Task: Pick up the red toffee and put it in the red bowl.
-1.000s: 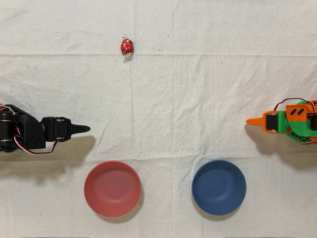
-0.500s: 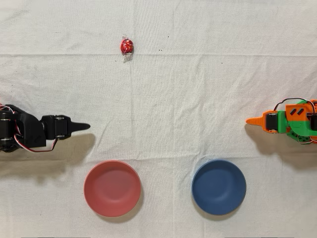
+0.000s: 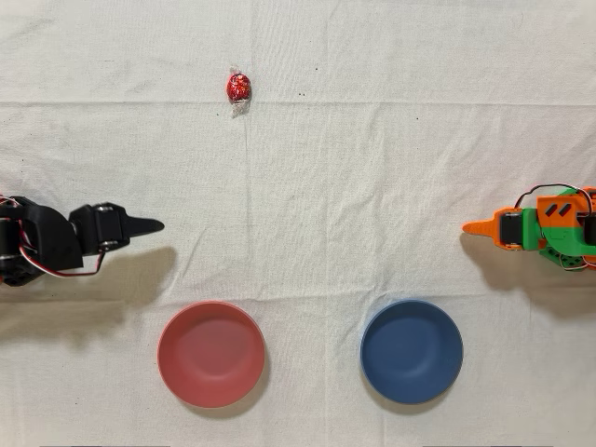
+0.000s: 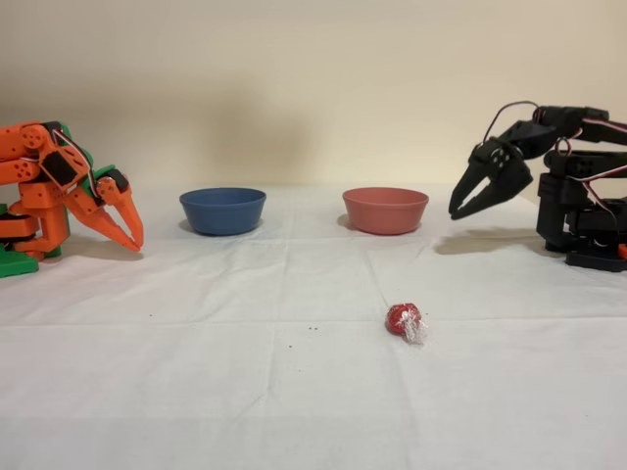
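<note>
red toffee (image 4: 403,319) on cloth, well apart from raised pincer (image 4: 470,208)

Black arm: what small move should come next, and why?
Probably swing toward the red toffee and lower over it. The gripper, jaws shut and holding nothing, hangs raised above the cloth near the arm's base, well away from the toffee, which lies alone on the white cloth. The red bowl holds nothing.

A creased, matt off-white cloth (image 3: 354,186) covers the desk, the red toffee (image 3: 238,88) gleams in shiny foil (clear crinkled wrapper ends), and the red bowl (image 3: 211,354) and blue bowl (image 3: 412,351) look like smooth matt plastic.
</note>
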